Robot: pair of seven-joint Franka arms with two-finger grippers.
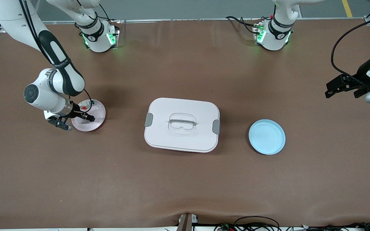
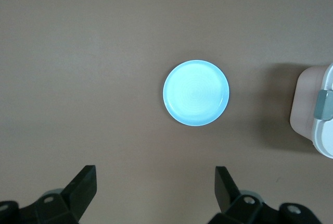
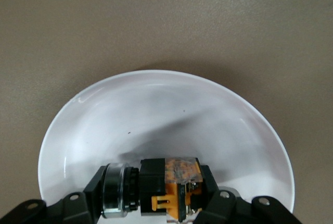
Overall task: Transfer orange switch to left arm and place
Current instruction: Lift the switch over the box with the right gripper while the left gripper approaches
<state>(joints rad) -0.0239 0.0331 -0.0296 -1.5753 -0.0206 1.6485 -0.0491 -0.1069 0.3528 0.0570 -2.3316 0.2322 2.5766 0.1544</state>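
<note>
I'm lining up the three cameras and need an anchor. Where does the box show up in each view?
Front view: the box sits mid-table, between the pink plate and the blue plate.
Left wrist view: only one latched end of the box shows at the picture's edge.
Right wrist view: not in it.
Shared landmark: the blue plate, beside the box in the front and left wrist views.

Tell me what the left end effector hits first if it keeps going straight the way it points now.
Likely the bare table. The left end effector hangs open above it, and its wrist view looks down on brown tabletop between the fingers. The blue plate sits farther ahead, so whether it lies in that line is unclear.
</note>
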